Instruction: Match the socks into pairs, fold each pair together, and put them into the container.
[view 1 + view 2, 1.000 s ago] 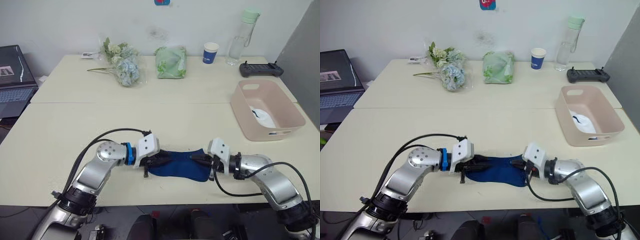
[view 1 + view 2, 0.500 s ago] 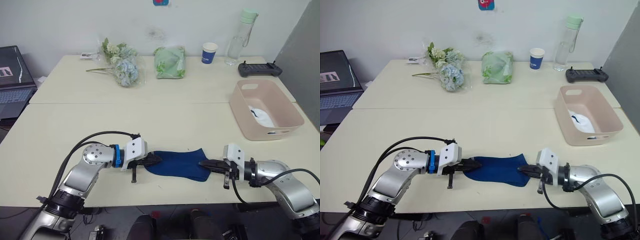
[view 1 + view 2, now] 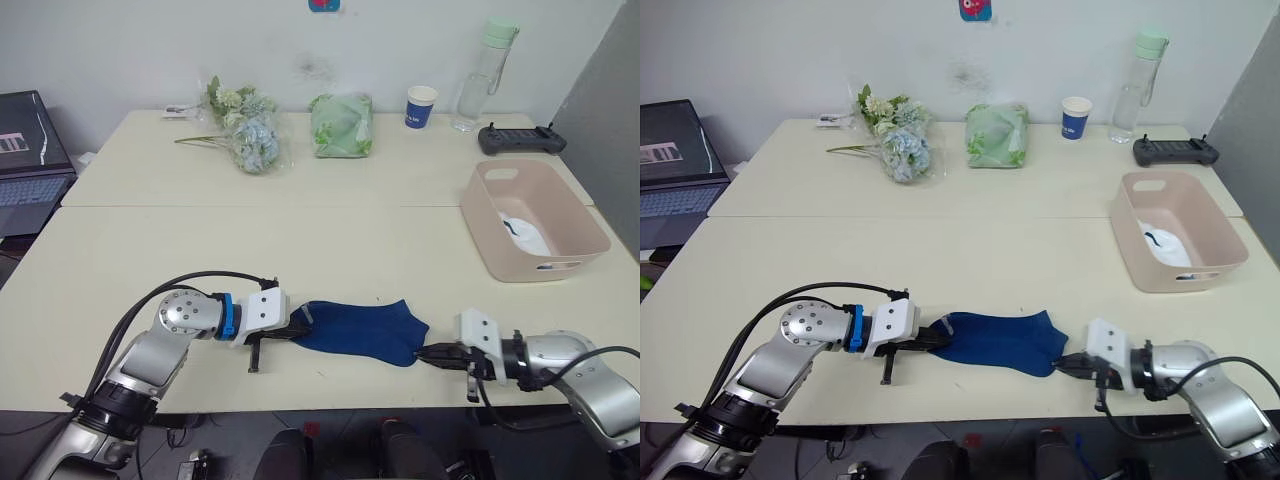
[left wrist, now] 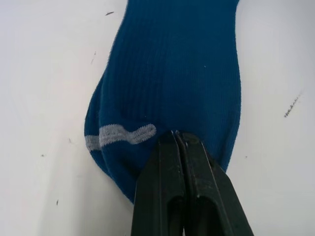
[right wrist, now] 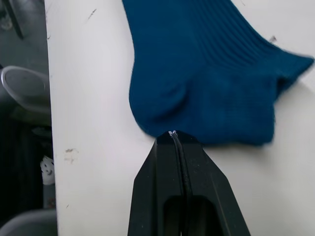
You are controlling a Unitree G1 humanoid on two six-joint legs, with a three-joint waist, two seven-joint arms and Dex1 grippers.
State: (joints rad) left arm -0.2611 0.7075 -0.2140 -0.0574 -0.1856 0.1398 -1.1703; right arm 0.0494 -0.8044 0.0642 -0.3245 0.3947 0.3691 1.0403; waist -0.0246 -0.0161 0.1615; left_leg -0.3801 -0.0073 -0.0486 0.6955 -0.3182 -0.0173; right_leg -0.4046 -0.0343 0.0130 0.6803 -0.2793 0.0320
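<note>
A navy blue sock [image 3: 360,331] lies stretched flat near the table's front edge. My left gripper [image 3: 303,324] is shut on its left end, just past a grey stripe [image 4: 120,135]. My right gripper [image 3: 422,352] is shut on the very rim of its right end [image 5: 206,88], with its fingers lying low along the tabletop. The pale pink container [image 3: 560,266] stands at the right side of the table, well beyond the right gripper. A white sock with a small dark mark [image 3: 528,238] lies inside it.
Along the back of the table are a bunch of flowers [image 3: 245,130], a green plastic bag [image 3: 342,125], a blue-and-white paper cup [image 3: 421,106], a clear bottle [image 3: 482,75] and a black controller [image 3: 520,138]. A laptop [image 3: 25,165] sits at the far left.
Both grippers have drawn apart, the left one leftward and the right one rightward toward the table's edge. The navy sock between them has been pulled out longer and flatter.
</note>
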